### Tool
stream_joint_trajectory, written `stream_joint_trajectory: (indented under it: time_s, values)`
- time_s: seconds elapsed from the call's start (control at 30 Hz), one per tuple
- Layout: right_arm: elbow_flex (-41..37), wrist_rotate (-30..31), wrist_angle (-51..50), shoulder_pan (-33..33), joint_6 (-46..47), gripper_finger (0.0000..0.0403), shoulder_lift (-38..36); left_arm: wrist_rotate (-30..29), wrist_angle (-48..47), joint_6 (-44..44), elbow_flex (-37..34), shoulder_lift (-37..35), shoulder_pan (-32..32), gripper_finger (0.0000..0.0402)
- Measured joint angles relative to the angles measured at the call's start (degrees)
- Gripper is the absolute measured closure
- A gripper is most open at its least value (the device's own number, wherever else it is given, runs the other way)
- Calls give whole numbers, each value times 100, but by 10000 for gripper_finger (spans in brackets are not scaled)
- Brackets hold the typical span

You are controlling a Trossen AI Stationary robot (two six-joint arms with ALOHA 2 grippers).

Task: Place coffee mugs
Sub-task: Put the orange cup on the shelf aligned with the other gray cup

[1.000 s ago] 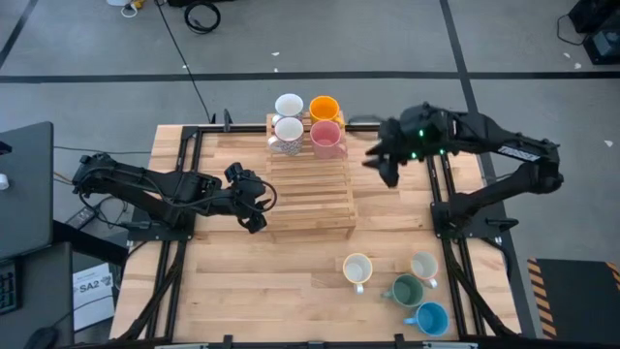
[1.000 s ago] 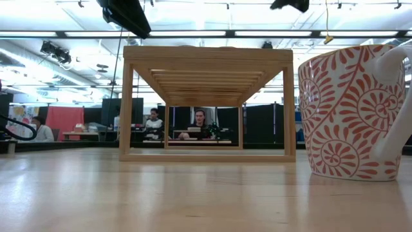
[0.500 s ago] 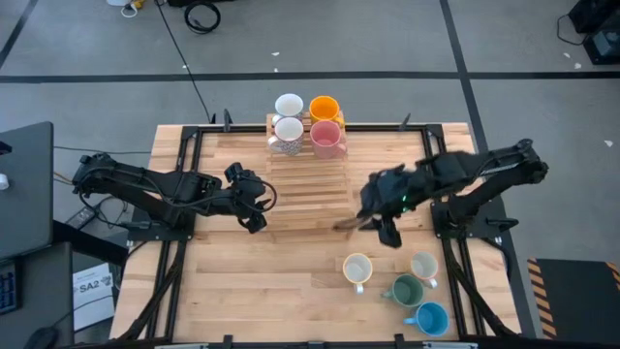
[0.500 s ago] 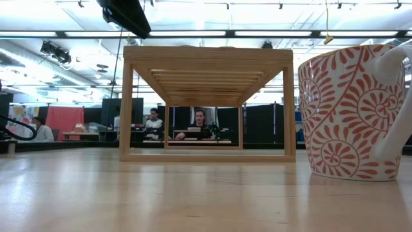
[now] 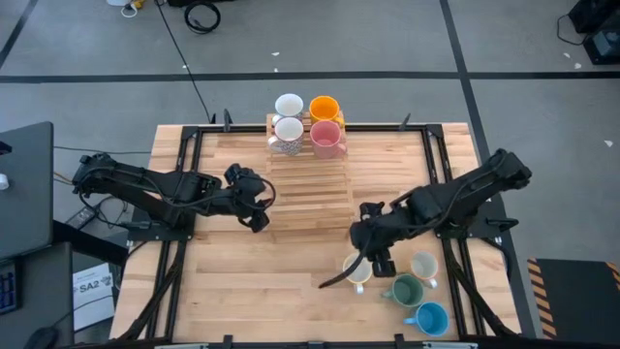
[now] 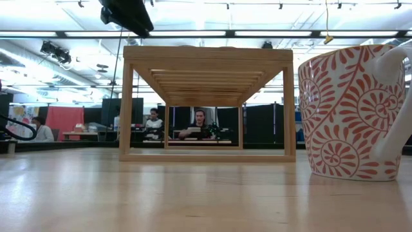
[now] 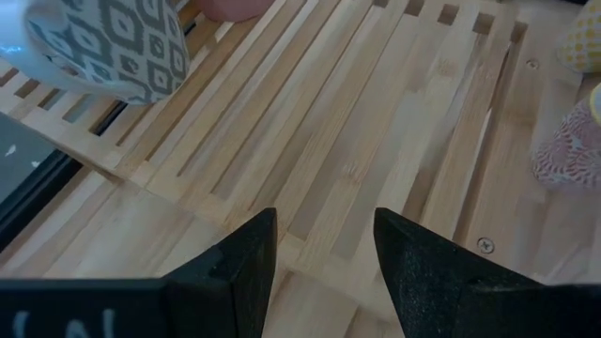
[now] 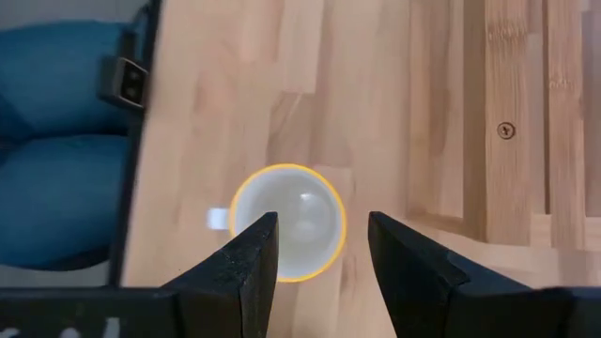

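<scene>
From above we see four coffee mugs (image 5: 306, 123) clustered at the far end of a slatted wooden rack (image 5: 310, 194), and four more near the table's (image 5: 242, 291) front right. Our right gripper (image 8: 315, 246) hangs directly over a cream mug with a yellow rim (image 8: 287, 223), fingers spread apart, holding nothing. Our left gripper (image 7: 319, 246) waits at the rack's left side, fingers also apart and empty.

Open-plan lab: ceiling strip lights (image 6: 193, 33), seated people (image 6: 201, 125), partitions.
</scene>
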Motion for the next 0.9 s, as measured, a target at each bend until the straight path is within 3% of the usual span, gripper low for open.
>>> stream_joint_trajectory:
  time_s: [0.57, 0.73, 0.9]
  values:
    - [0, 320, -12, 74, -16, 231, 1114, -2, 580, 1, 0, 0, -80, 216]
    - [-4, 920, -50, 144, -20, 231, 1319, 0, 720, 2, 0, 0, -223, 216]
    - [-4, 991, -108, 243, -20, 231, 1388, -4, 837, 3, 0, 1, -368, 216]
